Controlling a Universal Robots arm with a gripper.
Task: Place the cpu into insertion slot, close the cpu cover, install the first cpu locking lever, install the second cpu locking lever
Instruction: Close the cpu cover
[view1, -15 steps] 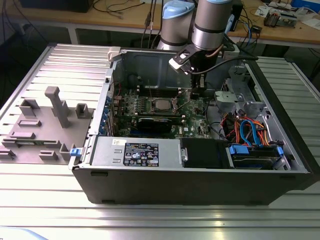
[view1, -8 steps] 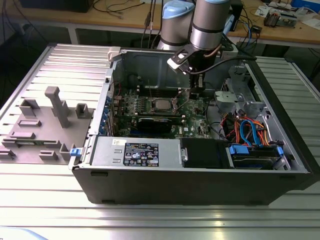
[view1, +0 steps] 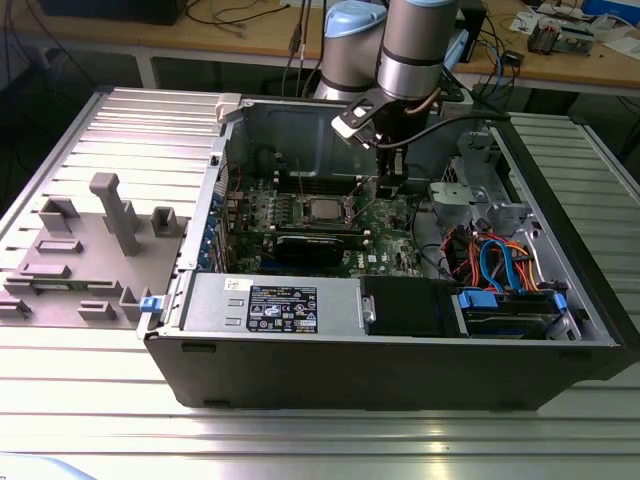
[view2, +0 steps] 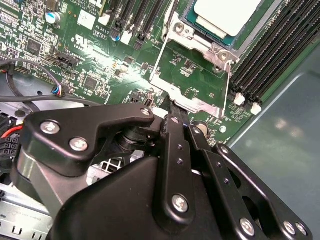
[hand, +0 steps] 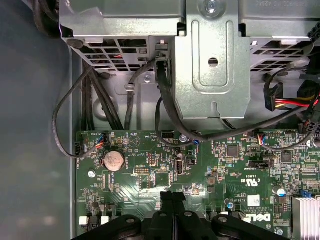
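The cpu (view1: 320, 210) (view2: 225, 15) lies pale and flat in the insertion slot (view2: 200, 42) on the green board. In the second wrist view the cpu cover (view2: 200, 103), a silvery frame with a window, is swung open away from the slot, and green board shows through it. My gripper (view1: 388, 188) (view2: 172, 111) (hand: 172, 196) is down inside the computer case on the exterior view's right of the slot. Its black fingers (view2: 175, 125) are shut together with nothing seen between them. Their tips sit right at the cover's outer edge. A thin lever (view1: 300, 185) stands up beside the slot.
Long black memory slots (view2: 270, 55) run beside the slot. A black graphics card (view1: 315, 245) and a labelled power supply (view1: 285, 305) lie nearer the case front. A metal drive bracket (hand: 212, 60) and black cables (hand: 165, 100) hang close by. Grey fixtures (view1: 110, 215) stand outside the case.
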